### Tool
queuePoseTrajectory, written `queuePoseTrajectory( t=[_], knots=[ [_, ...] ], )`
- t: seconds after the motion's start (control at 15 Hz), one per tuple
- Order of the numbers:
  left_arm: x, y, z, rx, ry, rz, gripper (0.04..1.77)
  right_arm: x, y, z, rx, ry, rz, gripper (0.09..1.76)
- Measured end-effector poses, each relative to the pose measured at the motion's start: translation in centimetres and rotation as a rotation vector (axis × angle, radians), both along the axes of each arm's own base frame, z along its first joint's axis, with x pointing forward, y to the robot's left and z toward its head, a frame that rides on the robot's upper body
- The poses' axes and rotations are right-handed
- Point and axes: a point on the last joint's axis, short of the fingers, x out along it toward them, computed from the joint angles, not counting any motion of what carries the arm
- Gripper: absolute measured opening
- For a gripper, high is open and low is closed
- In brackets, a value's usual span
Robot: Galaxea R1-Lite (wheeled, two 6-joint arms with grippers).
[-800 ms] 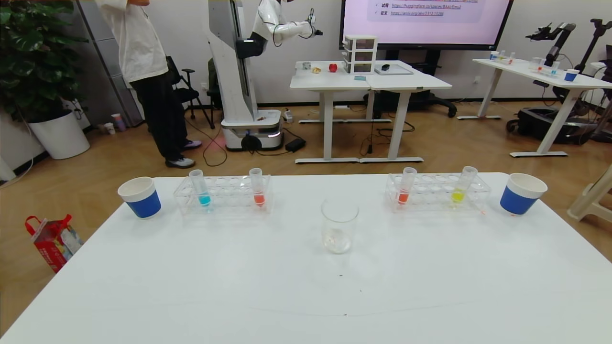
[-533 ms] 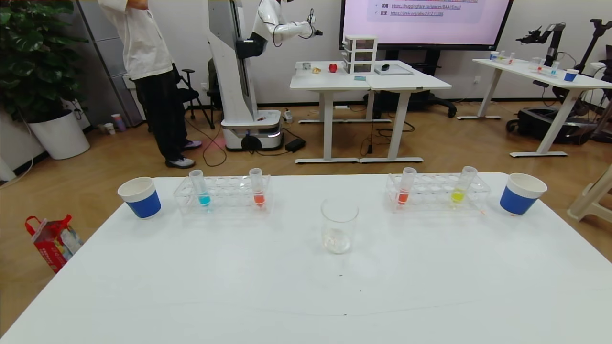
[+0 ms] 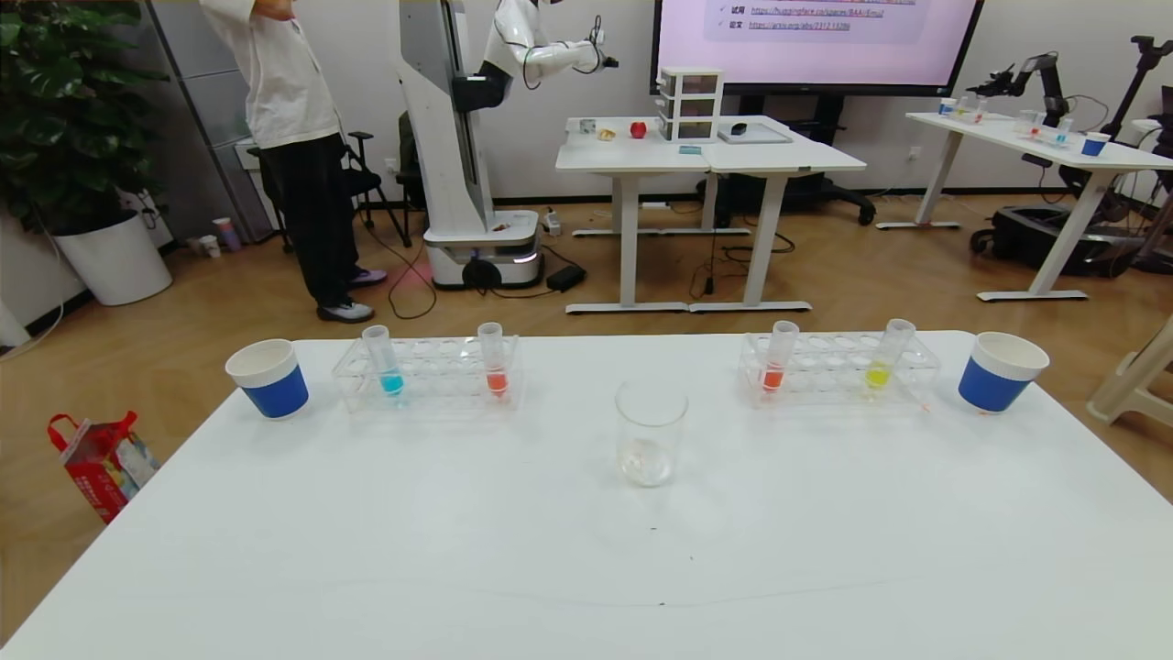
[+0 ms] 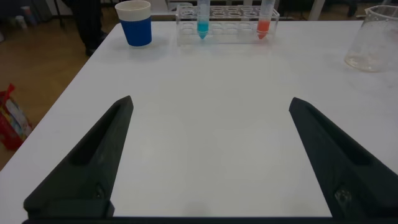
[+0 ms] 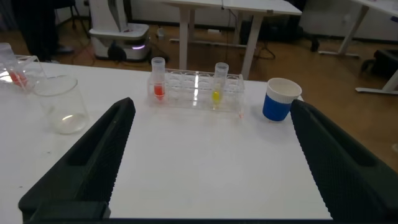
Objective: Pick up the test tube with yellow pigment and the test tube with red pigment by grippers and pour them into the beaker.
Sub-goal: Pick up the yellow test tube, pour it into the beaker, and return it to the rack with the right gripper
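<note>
The test tube with yellow pigment (image 3: 883,359) stands tilted in the right clear rack (image 3: 838,374), with a red tube (image 3: 777,361) at that rack's left end; both show in the right wrist view, yellow tube (image 5: 218,83) and red tube (image 5: 158,81). The left rack (image 3: 427,378) holds a blue tube (image 3: 382,361) and a red tube (image 3: 493,360). The empty clear beaker (image 3: 651,445) stands mid-table. My left gripper (image 4: 211,102) and right gripper (image 5: 211,102) are open, empty, over the near table, the left low and the right higher, out of the head view.
A blue-and-white paper cup (image 3: 268,378) stands at the far left of the table and another paper cup (image 3: 1000,370) at the far right. A person (image 3: 293,147) and another robot (image 3: 476,137) stand beyond the far edge.
Nothing on my table has moved. The person in the background has shifted slightly right, and a distant robot arm at the far right table has moved.
</note>
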Motion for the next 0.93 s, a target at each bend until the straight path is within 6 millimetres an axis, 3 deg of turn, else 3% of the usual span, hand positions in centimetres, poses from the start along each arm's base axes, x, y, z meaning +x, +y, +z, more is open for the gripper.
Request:
queuePoseTrajectory(
  t=[0.2, 0.47, 0.73, 0.93],
  knots=[
    [0.0, 0.0, 0.0, 0.0, 0.0, 0.0, 1.75, 5.2, 0.2, 0.5, 0.0, 0.039, 0.009, 1.74],
    [0.0, 0.0, 0.0, 0.0, 0.0, 0.001, 1.75, 11.3, 0.3, -0.7, 0.001, 0.087, 0.013, 1.74],
    [0.0, 0.0, 0.0, 0.0, 0.0, 0.0, 1.75, 16.8, 0.2, -3.2, 0.001, 0.068, 0.007, 1.74],
    [0.0, 0.0, 0.0, 0.0, 0.0, 0.0, 1.75, 20.4, 0.1, -6.6, 0.0, 0.07, -0.001, 1.74]
  ],
)
